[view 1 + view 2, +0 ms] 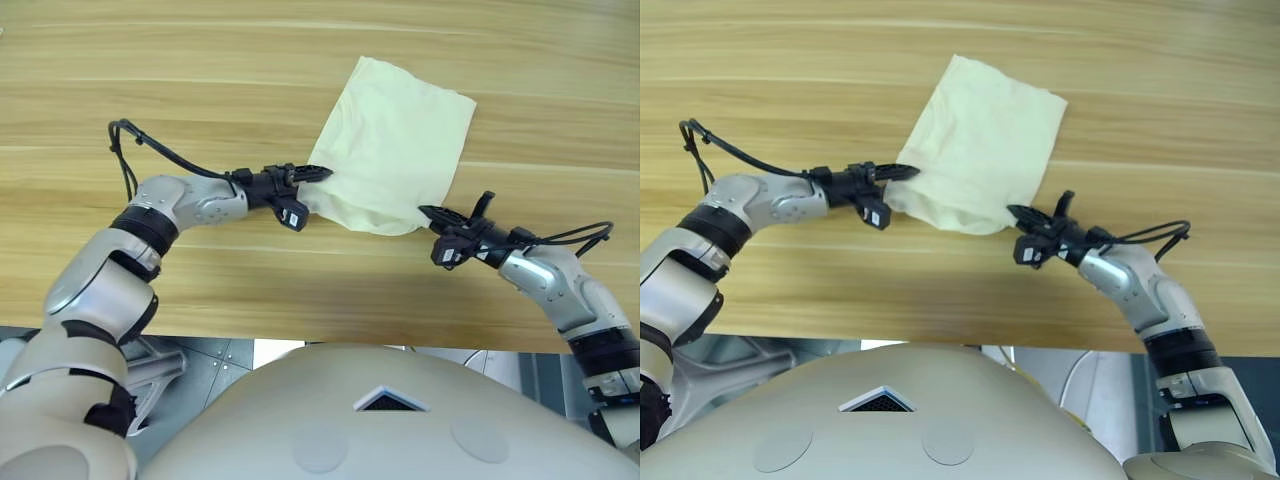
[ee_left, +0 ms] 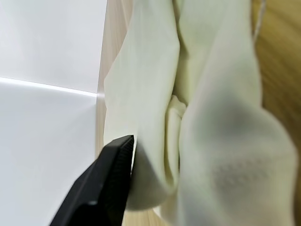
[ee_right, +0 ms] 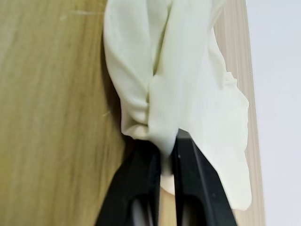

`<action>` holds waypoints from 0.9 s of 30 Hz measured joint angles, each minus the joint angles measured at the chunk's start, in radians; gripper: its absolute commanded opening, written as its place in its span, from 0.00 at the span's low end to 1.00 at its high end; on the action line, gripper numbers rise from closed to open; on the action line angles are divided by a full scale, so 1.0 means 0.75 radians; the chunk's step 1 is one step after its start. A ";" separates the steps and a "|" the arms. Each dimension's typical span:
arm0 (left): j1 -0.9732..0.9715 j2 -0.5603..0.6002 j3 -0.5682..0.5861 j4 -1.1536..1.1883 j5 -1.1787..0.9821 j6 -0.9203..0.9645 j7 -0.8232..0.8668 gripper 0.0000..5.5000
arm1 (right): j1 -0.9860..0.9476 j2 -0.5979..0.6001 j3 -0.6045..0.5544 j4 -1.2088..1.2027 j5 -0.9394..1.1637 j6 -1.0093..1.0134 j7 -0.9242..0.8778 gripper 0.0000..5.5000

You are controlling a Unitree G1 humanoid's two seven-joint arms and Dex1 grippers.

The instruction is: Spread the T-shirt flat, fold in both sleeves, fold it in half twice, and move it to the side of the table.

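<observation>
Left eye view: a folded pale-yellow T-shirt [image 1: 400,140] lies upper right of centre on the wooden table [image 1: 150,80]. The left gripper [image 1: 318,172] pinches its lower-left corner, the right gripper [image 1: 428,212] its lower-right corner. Left wrist view: 1 black finger presses against bunched cloth. Right wrist view: 2 fingers [image 3: 188,165] clamp a gathered fold, jaws closed on it.

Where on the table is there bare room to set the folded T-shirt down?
Widest bare wood: the table left of the T-shirt. Also free: the strips beyond and right of it. Crowded: its near edge, gripped by the left pincer and right pincer.
</observation>
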 measured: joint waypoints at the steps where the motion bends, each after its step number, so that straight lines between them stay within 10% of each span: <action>1: -0.002 0.007 0.000 0.000 0.000 -0.003 0.000 0.23 | -0.001 0.000 0.000 0.001 0.000 0.000 0.000 0.04; 27: -0.036 0.075 -0.001 0.000 -0.002 -0.065 -0.018 0.01 | -0.104 0.011 0.066 0.045 -0.014 -0.007 0.014 0.04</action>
